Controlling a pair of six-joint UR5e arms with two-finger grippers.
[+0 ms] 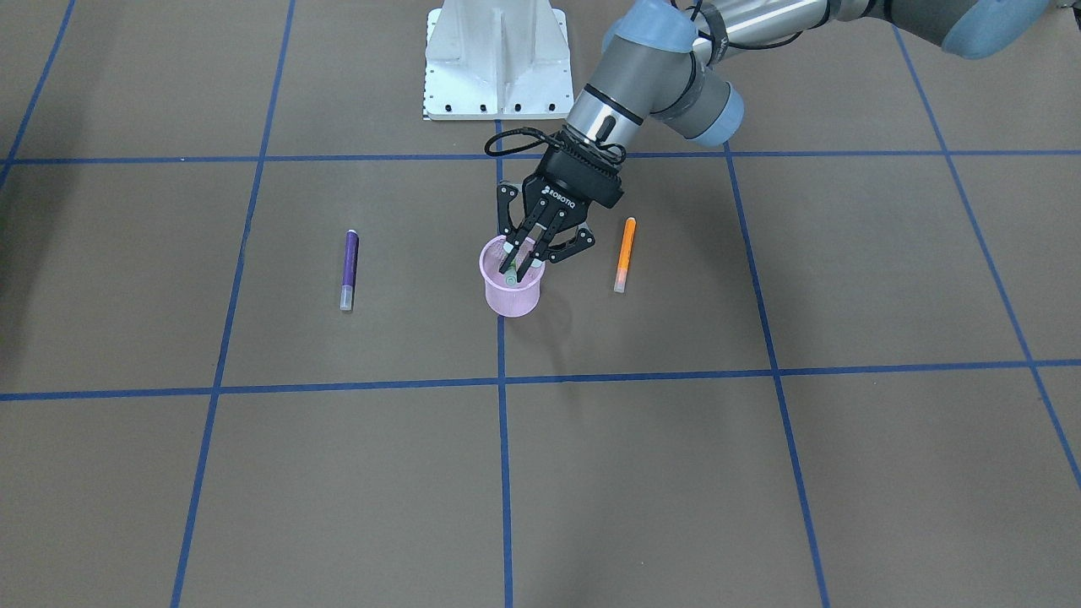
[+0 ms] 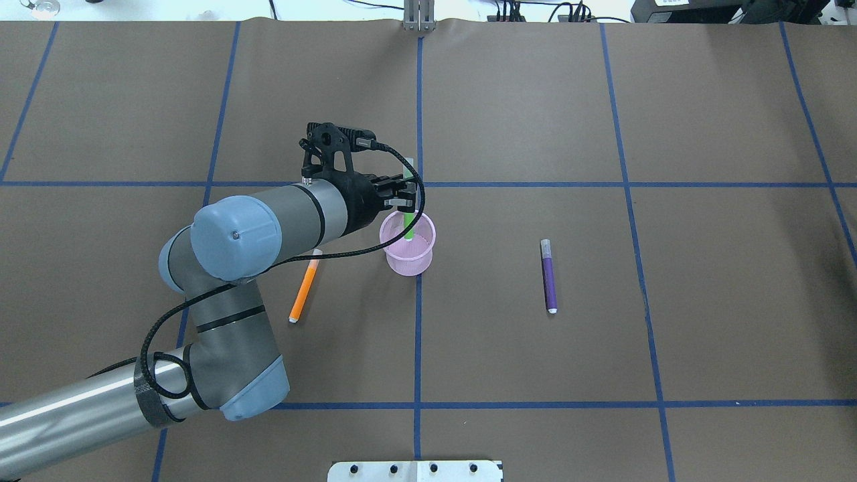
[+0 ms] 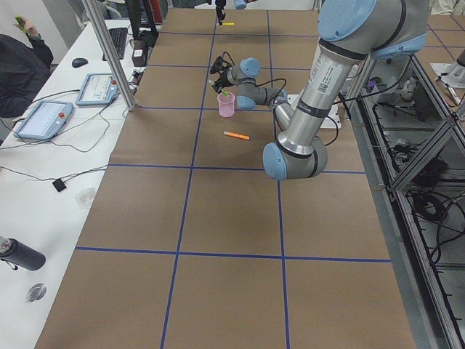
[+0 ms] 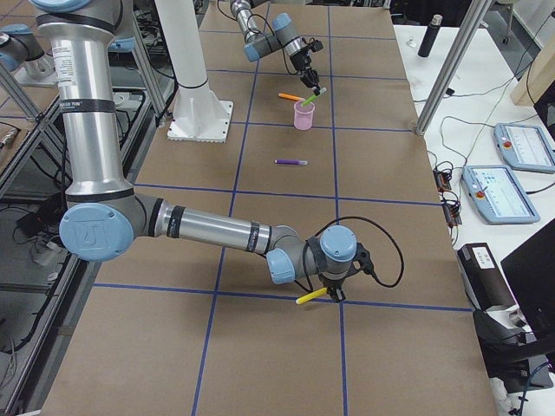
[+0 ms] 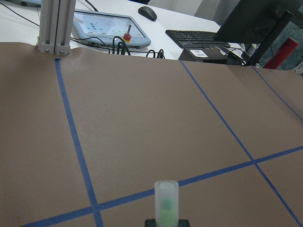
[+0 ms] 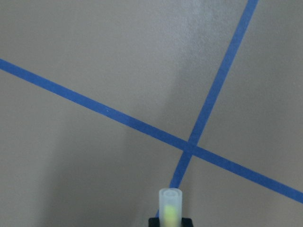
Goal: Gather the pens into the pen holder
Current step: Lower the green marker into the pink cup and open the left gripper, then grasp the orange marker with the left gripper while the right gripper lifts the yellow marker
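Observation:
The pink mesh pen holder (image 1: 512,295) (image 2: 408,258) stands upright near the table's middle. My left gripper (image 1: 519,267) (image 2: 404,206) hangs over its rim, shut on a green pen (image 2: 408,229) whose lower end dips into the cup. The pen's pale cap shows in the left wrist view (image 5: 166,198). An orange pen (image 1: 625,253) (image 2: 304,284) and a purple pen (image 1: 350,268) (image 2: 548,276) lie flat on either side of the holder. My right gripper (image 4: 328,293) is far off, low over the table, shut on a yellowish pen (image 4: 310,297) (image 6: 170,205).
Blue tape lines grid the brown table cover. The white arm mount plate (image 1: 497,63) sits at the robot's edge. A bench with tablets (image 3: 43,118) and a metal post (image 5: 56,26) line the operators' side. A person (image 3: 18,69) stands by the bench.

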